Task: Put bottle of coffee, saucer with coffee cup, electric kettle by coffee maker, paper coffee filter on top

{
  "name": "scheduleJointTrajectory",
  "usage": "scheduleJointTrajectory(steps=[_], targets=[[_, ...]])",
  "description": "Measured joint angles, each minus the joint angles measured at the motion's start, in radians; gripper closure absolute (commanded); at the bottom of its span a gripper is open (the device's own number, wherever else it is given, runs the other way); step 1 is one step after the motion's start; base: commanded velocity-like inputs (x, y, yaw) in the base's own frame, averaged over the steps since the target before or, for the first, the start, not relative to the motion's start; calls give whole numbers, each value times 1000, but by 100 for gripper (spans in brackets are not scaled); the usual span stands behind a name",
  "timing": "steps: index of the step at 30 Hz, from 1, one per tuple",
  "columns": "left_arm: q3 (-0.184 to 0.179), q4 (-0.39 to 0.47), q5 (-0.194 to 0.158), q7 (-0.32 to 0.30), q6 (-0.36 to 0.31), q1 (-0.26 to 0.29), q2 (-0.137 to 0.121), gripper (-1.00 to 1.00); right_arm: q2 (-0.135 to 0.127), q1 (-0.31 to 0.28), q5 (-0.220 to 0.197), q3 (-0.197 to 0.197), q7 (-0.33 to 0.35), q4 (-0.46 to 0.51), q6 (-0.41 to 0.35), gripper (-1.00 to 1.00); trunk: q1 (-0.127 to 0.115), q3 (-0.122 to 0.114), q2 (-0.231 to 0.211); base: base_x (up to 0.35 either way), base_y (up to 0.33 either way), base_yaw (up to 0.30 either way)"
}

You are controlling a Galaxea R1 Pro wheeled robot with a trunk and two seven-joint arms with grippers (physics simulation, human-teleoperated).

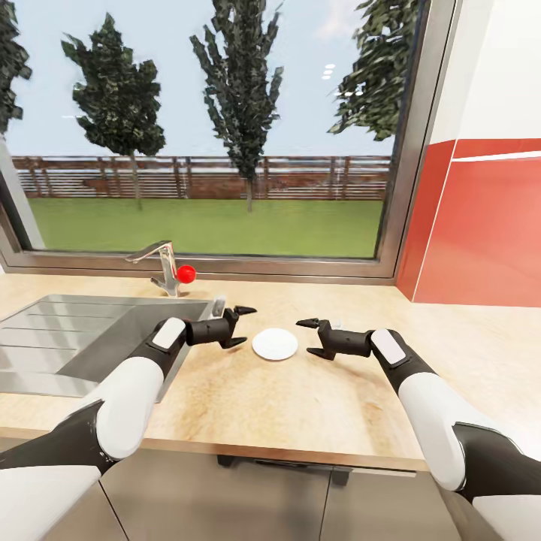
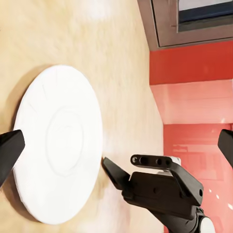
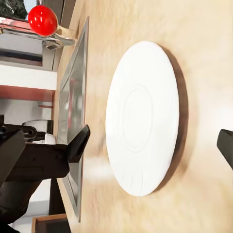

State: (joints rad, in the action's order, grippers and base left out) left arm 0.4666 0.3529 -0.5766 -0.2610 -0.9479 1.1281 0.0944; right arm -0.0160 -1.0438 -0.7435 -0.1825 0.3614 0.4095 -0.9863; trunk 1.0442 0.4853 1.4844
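A small flat white saucer [image 1: 274,345] lies on the light tan kitchen countertop [image 1: 248,406], a little in front of the window. My left gripper [image 1: 246,325] hovers just left of it, open and empty. Just right of the saucer, my right gripper [image 1: 306,338] is also open and holds nothing. The two grippers point at each other across the plate. In the left wrist view the saucer [image 2: 58,145] lies close below my left gripper [image 2: 116,145], and the right gripper [image 2: 160,187] faces it. The right wrist view has the saucer [image 3: 143,116] ahead of my right gripper's [image 3: 116,148] fingers, and the left gripper [image 3: 48,158] beyond.
A steel sink [image 1: 83,338] with a drainer is set into the counter at the left. Behind it stands a faucet [image 1: 161,263] with a red ball handle [image 1: 185,273]. A large window [image 1: 210,128] runs along the back, and a red wall panel [image 1: 481,225] rises at the right.
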Motion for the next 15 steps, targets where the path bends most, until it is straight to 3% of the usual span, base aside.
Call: scheduleJointTrajectory(steps=[5,15], targets=[[-3,-41,3,51,57,0,1,-100,0,0,-1,0,0,-1,0,-100,0,0,0,0,0,0],[-1,-56,-5,69,87,0,2,-100,0,0,-1,0,0,-1,0,-100,0,0,0,0,0,0]])
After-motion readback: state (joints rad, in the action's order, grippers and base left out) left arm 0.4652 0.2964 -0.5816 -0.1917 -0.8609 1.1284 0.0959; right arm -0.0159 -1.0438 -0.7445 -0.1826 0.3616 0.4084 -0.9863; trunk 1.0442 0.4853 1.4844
